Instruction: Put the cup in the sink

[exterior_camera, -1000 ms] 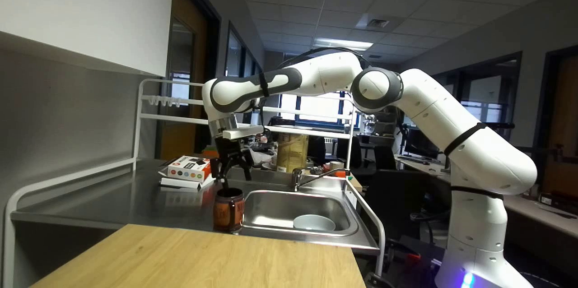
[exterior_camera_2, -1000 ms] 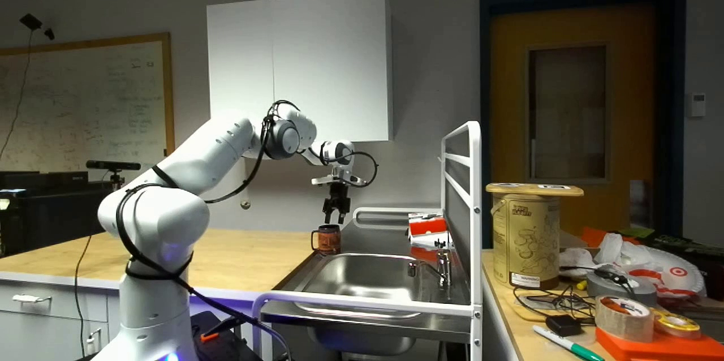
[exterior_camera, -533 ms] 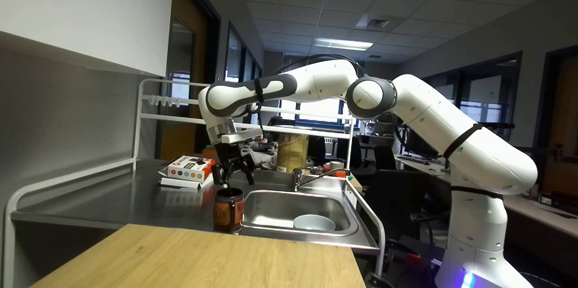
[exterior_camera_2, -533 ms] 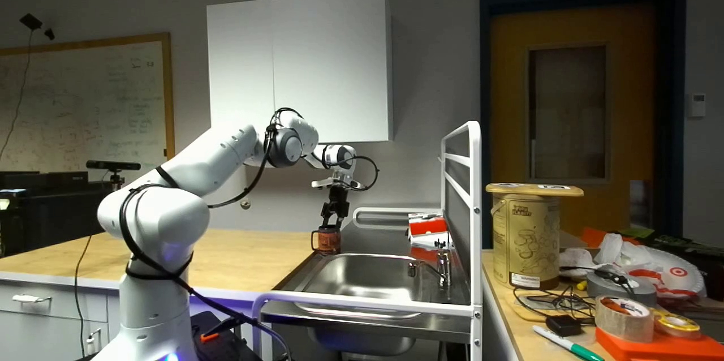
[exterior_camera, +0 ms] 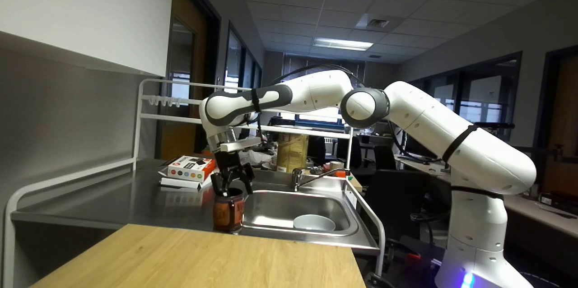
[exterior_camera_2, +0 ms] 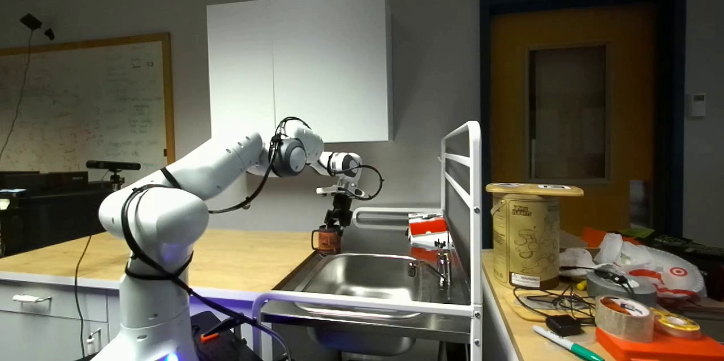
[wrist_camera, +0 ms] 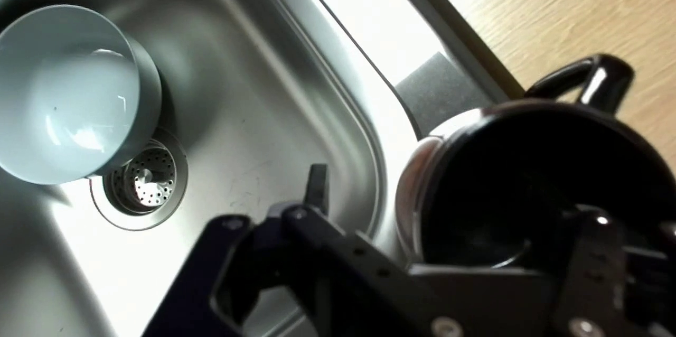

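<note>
On the wall (exterior_camera_2: 424, 55), a white cabinet (exterior_camera_2: 334, 67) is hanging, the largest entry. My arm (exterior_camera: 361, 104), white, jointed: it is arching outward from its base. Wooden counter (exterior_camera: 203, 256), pale-grained: it is adjoining the steel counter (exterior_camera: 113, 206). White rack (exterior_camera_2: 477, 208): it is framing the steel counter. Sink (exterior_camera: 289, 204), single basin: it is sitting within the steel counter. Yellow canister (exterior_camera_2: 526, 242): it is standing beyond the rack. Red-and-white box (exterior_camera: 189, 168): it is sitting on the steel counter. End effector (exterior_camera: 236, 193), mine, black: I am pointing it downward, its fingers (wrist_camera: 318, 189) parted wide; in the wrist view, one is showing over the mouth of the cup (exterior_camera: 228, 216), the other is standing outside, on the sink side. Whether either is touching the cup, I am not seeing clearly. Faucet (exterior_camera: 298, 179), metal: it is rising at the sink's rim. Bowl (wrist_camera: 68, 94), pale: it is resting inside the sink, partly overlapping the strainer (wrist_camera: 153, 178) in the wrist view. Cup, dark with orange panels: it is standing upright on the steel counter, just beside the sink, its handle (wrist_camera: 615, 75) pointing toward the wooden counter.
</note>
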Robot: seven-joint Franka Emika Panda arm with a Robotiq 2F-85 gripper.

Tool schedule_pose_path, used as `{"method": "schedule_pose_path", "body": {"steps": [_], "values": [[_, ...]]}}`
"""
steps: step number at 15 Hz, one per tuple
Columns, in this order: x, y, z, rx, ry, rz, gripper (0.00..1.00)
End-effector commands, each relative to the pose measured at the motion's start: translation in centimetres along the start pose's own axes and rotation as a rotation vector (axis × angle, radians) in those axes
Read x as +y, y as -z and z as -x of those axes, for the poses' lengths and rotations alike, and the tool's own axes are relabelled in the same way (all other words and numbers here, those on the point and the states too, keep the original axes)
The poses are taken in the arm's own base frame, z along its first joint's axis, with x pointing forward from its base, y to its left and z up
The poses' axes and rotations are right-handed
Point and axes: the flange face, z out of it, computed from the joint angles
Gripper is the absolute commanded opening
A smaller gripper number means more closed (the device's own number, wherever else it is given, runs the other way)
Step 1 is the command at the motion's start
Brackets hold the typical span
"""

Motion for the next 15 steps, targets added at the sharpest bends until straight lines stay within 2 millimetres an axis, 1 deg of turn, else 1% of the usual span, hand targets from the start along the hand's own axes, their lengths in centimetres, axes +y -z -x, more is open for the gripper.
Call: {"method": "schedule_pose_path", "body": {"steps": [1,3,4,5,7,8,10,12,13,15], "values": [[-0.1,0.1,-0.8,-0.007,0.006,-0.011,0.57],[-0.2,0.3,-0.8,-0.006,0.001,-0.004,0.42],[-0.1,0.4,-0.7,-0.004,-0.001,-0.004,0.34],[-0.1,0.7,-0.6,-0.001,-0.003,-0.003,0.27],[-0.2,1.5,-0.3,0.016,-0.003,-0.005,0.11],[-0.2,2.1,-0.2,0.026,-0.003,-0.010,0.05],[-0.1,3.3,0.3,0.046,-0.002,-0.015,0.02],[0.0,4.4,0.6,0.068,0.001,-0.025,0.06],[0.3,5.0,0.7,0.079,-0.002,-0.032,0.06],[1.3,6.2,0.8,0.107,-0.019,-0.052,0.06]]}}
